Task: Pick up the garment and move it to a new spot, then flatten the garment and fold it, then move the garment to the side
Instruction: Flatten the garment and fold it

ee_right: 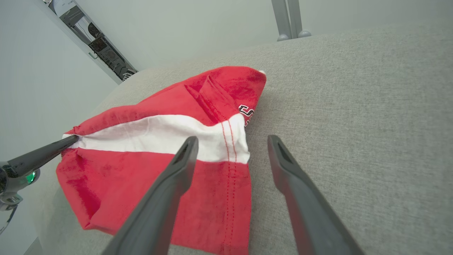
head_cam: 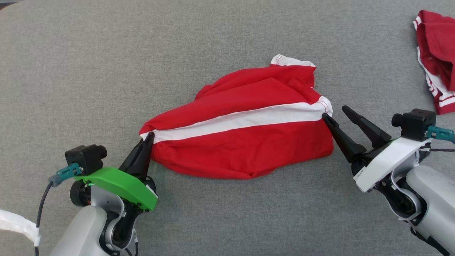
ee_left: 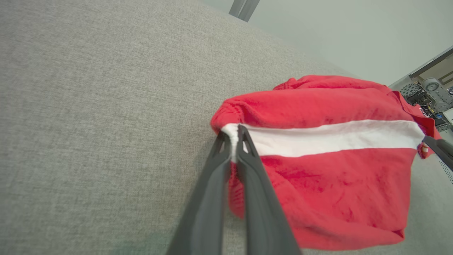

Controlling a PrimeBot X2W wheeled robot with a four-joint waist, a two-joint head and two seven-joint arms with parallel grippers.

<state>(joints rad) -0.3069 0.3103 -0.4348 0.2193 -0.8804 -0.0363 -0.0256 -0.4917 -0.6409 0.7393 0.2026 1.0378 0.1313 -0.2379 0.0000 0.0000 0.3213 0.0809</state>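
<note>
1. We see a red garment (head_cam: 245, 142) with a white stripe lying crumpled mid-table on the grey cloth surface (head_cam: 106, 71).
2. Our left gripper (head_cam: 148, 137) is clamped on the stripe's left end.
3. Our right gripper (head_cam: 334, 111) is spread wide at the garment's right end, gripping nothing.
4. Another red garment (head_cam: 437, 53) lies well apart, far right.

The second red garment (head_cam: 436, 57) is cut off by the head view's right edge. A black-and-white print (ee_right: 246, 113) on the striped garment (ee_right: 106, 170) is half hidden by a fold.
</note>
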